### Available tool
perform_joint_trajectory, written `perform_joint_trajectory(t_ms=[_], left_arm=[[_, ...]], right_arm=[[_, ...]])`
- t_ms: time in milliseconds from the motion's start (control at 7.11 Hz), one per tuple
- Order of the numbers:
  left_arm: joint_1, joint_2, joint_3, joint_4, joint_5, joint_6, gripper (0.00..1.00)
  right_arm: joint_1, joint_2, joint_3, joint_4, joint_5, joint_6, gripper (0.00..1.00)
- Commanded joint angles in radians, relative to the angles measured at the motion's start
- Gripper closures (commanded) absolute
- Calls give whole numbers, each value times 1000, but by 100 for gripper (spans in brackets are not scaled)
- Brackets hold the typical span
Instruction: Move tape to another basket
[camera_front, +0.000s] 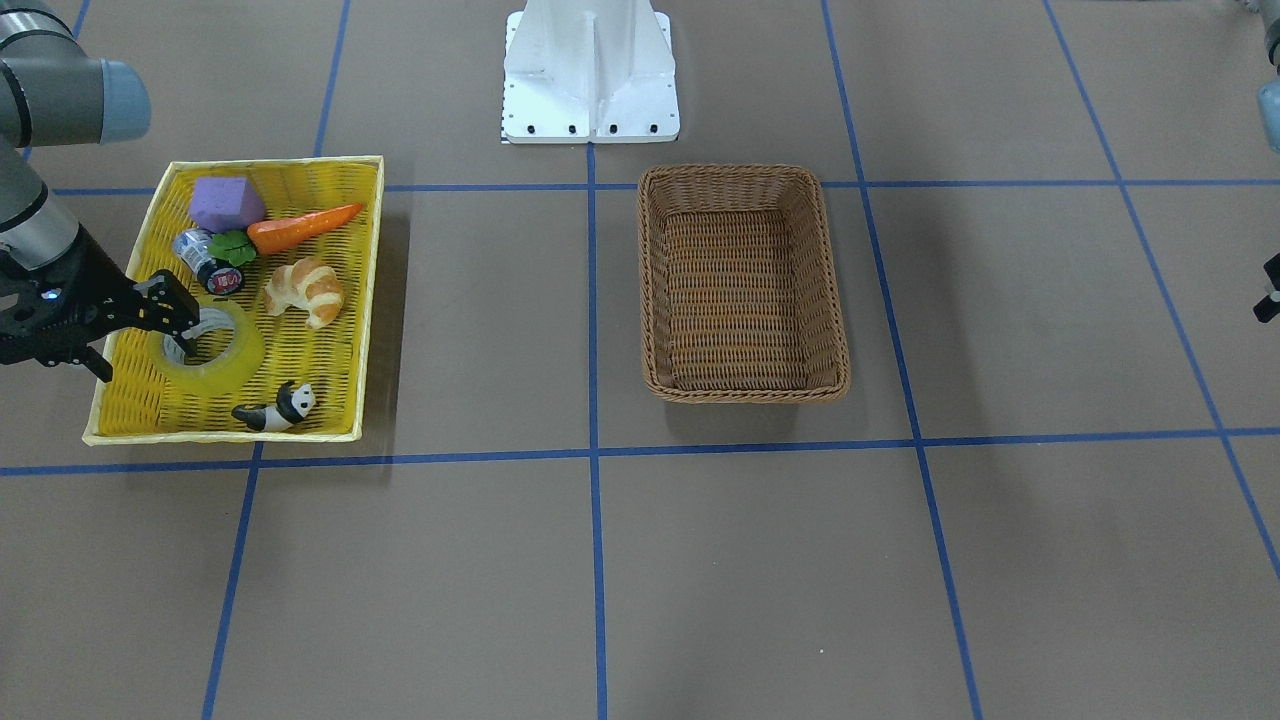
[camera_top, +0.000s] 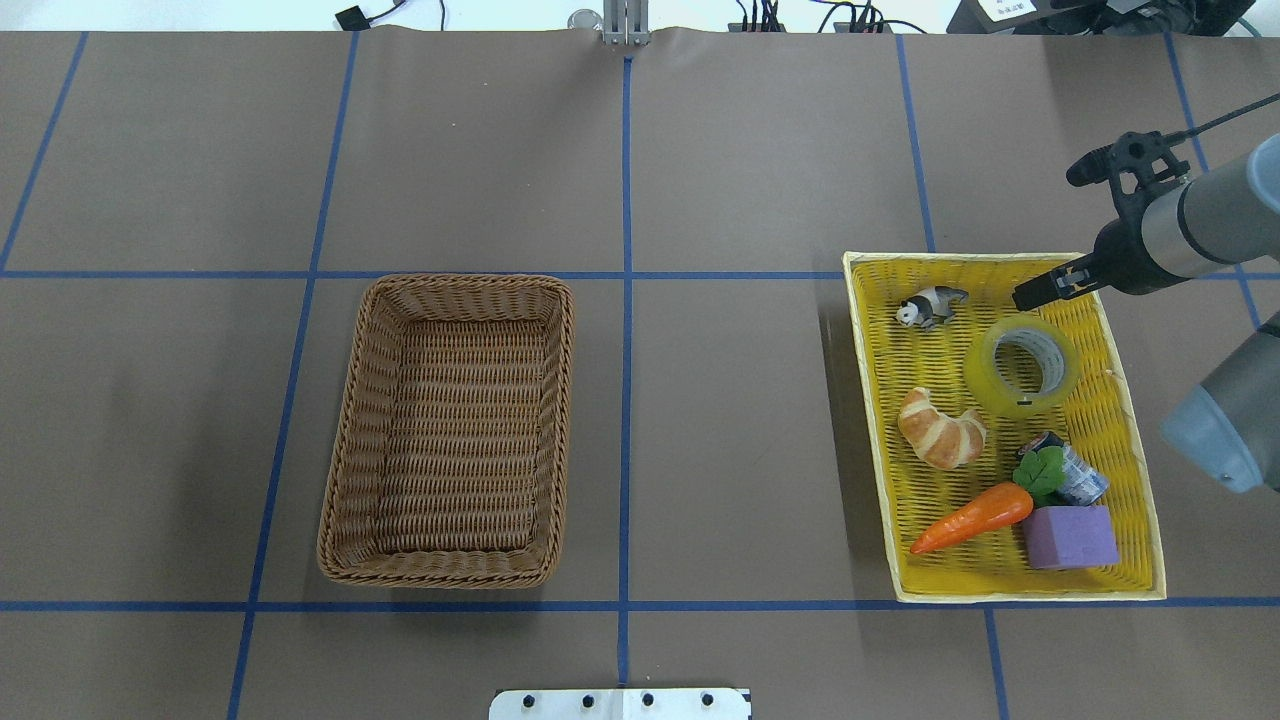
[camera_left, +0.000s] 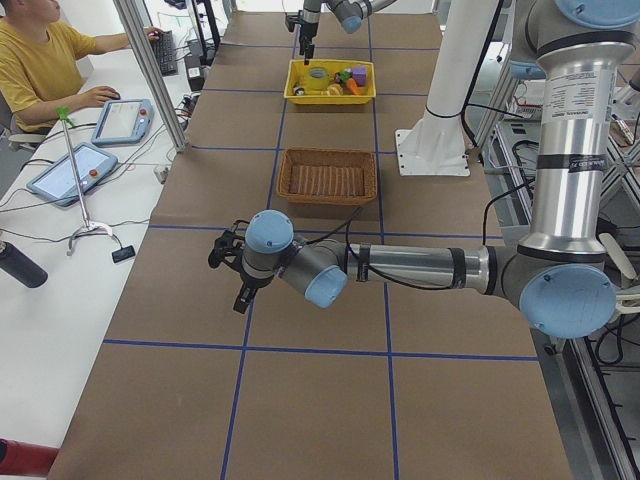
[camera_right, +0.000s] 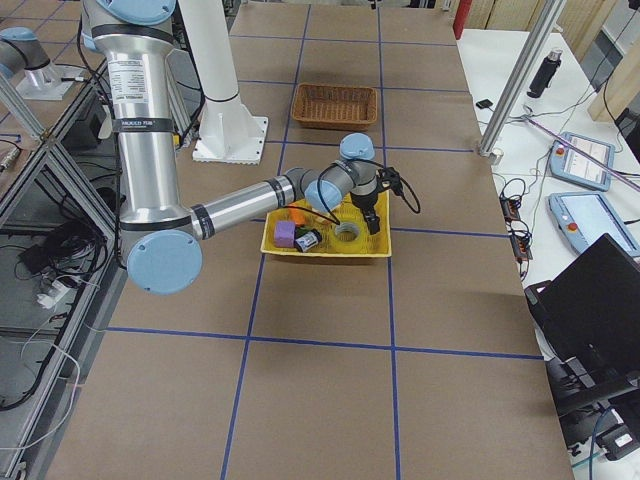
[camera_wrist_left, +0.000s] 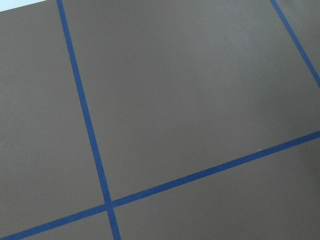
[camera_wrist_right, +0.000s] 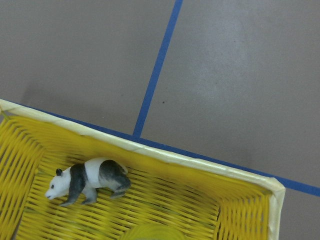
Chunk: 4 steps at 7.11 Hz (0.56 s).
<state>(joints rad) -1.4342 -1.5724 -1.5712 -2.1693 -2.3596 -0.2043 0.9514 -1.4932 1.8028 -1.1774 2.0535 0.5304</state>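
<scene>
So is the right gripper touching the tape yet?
Not yet. The front view puts the right gripper overlapping the tape; the overhead view shows it short of the roll.

Shallow yellow tray (camera_top: 868, 420) on the gridded tabletop (camera_top: 700, 400), with toy panda (camera_top: 930, 305), croissant (camera_top: 940, 430), carrot (camera_top: 972, 519), purple block (camera_top: 1068, 536), silver can (camera_top: 1080, 478).
</scene>
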Motion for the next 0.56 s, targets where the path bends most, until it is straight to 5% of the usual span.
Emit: perform_joint_trajectory(t_ms=[0,422], left_arm=[[1,0,2,-7,-1,-1,1],[1,0,2,-7,0,-1,1]], right_arm=[[-3,4,-43,2,2,-67,18],[-37,5,-68,-1,-1,-93,25]])
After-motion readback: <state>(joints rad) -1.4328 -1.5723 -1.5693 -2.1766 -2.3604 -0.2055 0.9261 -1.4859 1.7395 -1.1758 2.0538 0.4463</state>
